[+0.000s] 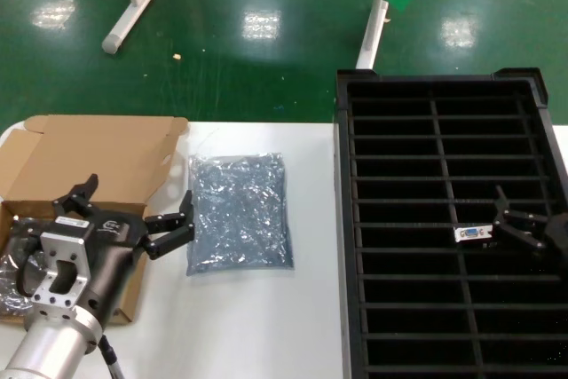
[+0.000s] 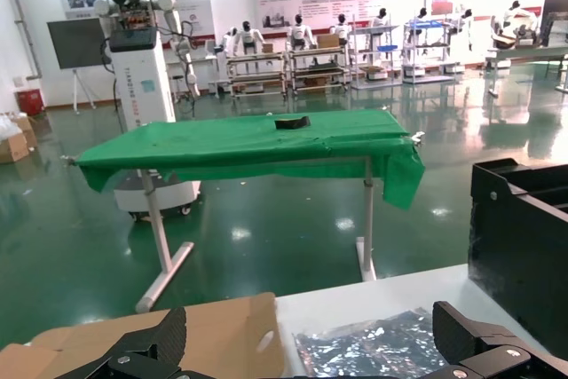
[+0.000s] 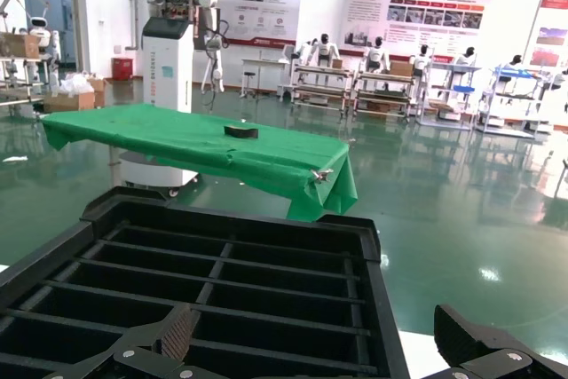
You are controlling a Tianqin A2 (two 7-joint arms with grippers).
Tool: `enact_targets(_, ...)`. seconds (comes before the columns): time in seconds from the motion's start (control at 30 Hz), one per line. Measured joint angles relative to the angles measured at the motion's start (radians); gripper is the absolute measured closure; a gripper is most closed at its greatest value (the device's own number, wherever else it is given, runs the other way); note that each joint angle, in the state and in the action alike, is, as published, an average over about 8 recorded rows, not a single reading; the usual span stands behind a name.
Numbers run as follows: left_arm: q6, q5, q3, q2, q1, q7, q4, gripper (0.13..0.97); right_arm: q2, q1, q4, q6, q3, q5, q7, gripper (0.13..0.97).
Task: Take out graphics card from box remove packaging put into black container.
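The graphics card stands in a slot of the black container (image 1: pixel 341 219); only its silver bracket with the blue port (image 1: pixel 472 233) shows. My right gripper (image 1: pixel 508 217) is open and empty just right of that bracket, over the container's right side. In the right wrist view its fingers (image 3: pixel 169 336) spread wide above the ribbed slots (image 3: pixel 266 281); the card is hidden there. The empty grey-blue packaging (image 1: pixel 238 210) lies flat on the white table. My left gripper (image 1: pixel 135 205) is open and empty over the open brown box (image 1: pixel 98 153), left of the packaging (image 2: pixel 382 348).
The box flap (image 2: pixel 222 335) stands beyond my left gripper (image 2: pixel 311 363). Crinkled plastic (image 1: pixel 13 283) lies in the box's near-left part. The container's wall (image 2: pixel 524 237) rises at the table's right. White stand legs (image 1: pixel 133 2) are on the green floor beyond.
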Motion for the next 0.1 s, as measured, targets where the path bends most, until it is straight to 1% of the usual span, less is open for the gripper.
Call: enact_targets(0.1,-0.004,0.002,-0.002,0.001,0.003,-0.002,-0.003,0.132,-0.001,0.0,-0.001,0.001,-0.001,0.002,-0.001,0.129)
